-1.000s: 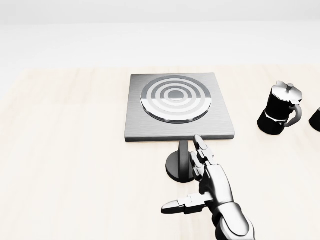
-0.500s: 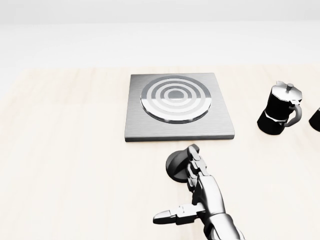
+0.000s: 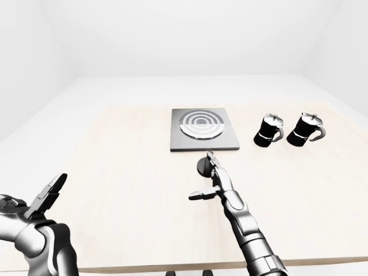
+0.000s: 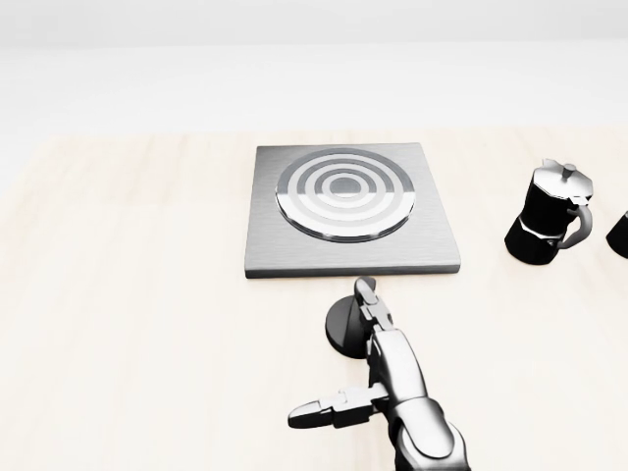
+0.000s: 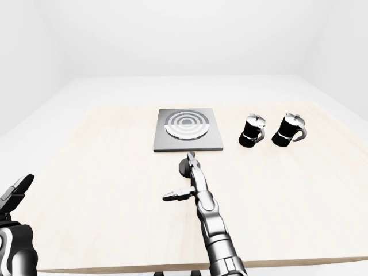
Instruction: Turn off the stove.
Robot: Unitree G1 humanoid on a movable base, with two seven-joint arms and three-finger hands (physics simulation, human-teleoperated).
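The stove (image 4: 294, 240) is a grey square plate with a ringed silver burner (image 4: 343, 191), in the middle of the head view. Its black round knob (image 4: 340, 327) sits on the wooden table just below the plate's lower edge. My right hand (image 4: 331, 351) is open: its straight fingers (image 4: 368, 299) lie over the knob's right side and reach towards the plate, and the thumb (image 4: 316, 413) sticks out to the left. The burner shows no glow. My left hand (image 3: 47, 194) hovers open at the lower left of the left-eye view, far from the stove.
Two black moka pots (image 3: 269, 130) (image 3: 305, 128) stand right of the stove; the nearer one (image 4: 549, 214) is well apart from my right hand. The light wooden table (image 3: 115, 172) spreads wide around the stove, its near edge at the bottom.
My right hand has slid left and its fingers now cover the knob's upright stem, which showed beside them a second ago. The thumb has swung further left. Stove and pots have not moved.
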